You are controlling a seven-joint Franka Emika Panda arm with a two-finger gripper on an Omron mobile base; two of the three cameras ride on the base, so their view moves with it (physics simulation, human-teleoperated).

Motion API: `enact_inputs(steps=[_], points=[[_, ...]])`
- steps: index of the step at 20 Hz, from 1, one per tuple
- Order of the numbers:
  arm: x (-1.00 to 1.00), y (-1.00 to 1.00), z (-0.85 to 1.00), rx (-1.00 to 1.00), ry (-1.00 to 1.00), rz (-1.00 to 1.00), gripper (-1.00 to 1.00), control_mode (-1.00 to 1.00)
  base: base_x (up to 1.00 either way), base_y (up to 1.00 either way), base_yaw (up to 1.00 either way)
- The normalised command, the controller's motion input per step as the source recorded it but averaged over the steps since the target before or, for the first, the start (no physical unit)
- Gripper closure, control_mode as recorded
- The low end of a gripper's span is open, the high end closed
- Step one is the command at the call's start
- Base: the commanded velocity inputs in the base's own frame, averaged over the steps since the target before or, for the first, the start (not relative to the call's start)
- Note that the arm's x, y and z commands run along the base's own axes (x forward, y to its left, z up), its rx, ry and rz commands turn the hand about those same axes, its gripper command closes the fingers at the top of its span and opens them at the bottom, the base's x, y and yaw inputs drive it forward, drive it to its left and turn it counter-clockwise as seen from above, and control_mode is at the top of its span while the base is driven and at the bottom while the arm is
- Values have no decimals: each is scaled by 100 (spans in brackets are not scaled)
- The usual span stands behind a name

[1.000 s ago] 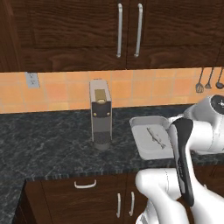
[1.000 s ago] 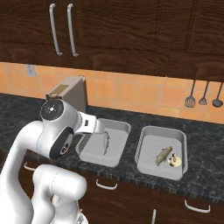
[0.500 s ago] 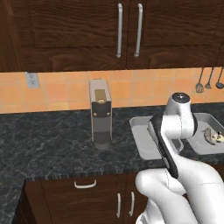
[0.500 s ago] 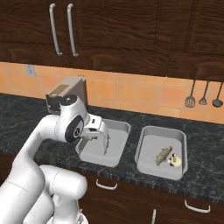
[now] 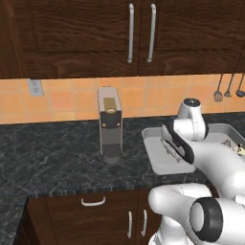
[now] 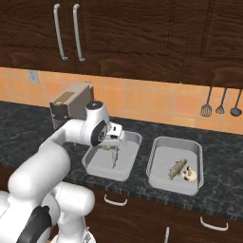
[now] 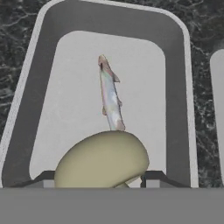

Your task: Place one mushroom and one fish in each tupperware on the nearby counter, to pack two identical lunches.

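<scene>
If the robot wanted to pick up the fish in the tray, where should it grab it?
Probably around the middle of the fish, from straight above. It lies flat and alone on the floor of the tupperware, long and thin, so fingers would fit on each side across its narrow body.

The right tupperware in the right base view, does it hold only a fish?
No, the right tupperware holds a fish and also a mushroom lying beside it.

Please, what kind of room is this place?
Most likely a home kitchen, computer-rendered: a dark stone counter over wooden cabinets, an orange tiled wall, cooking utensils hanging on it, and a small appliance standing on the counter.
</scene>
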Motion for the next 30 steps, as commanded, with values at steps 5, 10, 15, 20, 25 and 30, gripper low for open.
enact_inputs(steps=[5,10,15,20,25,30], points=[[33,-6,-61,0,4,3,100,-100,0,0,0],[23,-11,-50,0,0,3,100,-100,0,0,0],[14,-13,-41,0,0,3,100,-100,0,0,0],[-1,-2,-25,0,0,2,-100,-100,0,0,0],[-20,1,-1,0,-5,2,-100,-100,0,0,0],[-30,19,20,0,-10,6,-100,-100,0,0,0]])
